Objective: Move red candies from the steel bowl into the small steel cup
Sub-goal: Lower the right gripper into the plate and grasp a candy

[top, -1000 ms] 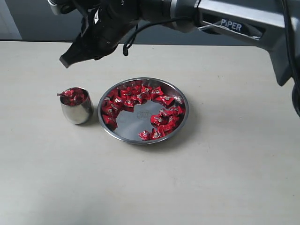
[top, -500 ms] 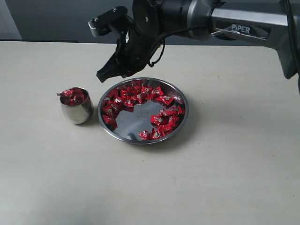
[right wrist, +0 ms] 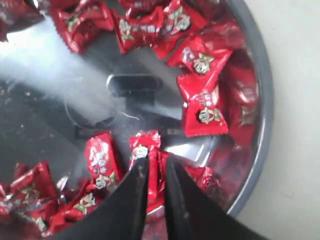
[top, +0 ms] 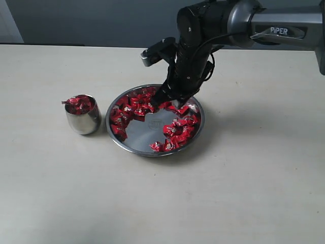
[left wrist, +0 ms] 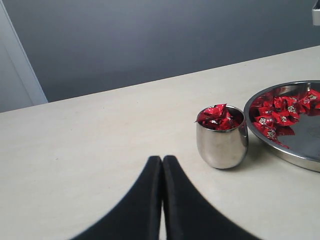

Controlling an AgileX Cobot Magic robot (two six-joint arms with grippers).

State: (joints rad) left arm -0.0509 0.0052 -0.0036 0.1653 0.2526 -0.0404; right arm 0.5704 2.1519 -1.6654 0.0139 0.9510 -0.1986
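The right gripper [right wrist: 155, 162], jaws slightly parted, is still above one red candy [right wrist: 142, 147] inside the steel bowl [right wrist: 265, 95] near its rim; probably light and slippery, it is calling for a pinch across its middle.

Pale table, grey wall behind.
A wide beige table [top: 162, 203], smooth and matte under soft, even light; behind it a dull blue-grey wall [top: 76, 20], and a whitish panel [top: 7, 23] at the exterior view's far left.
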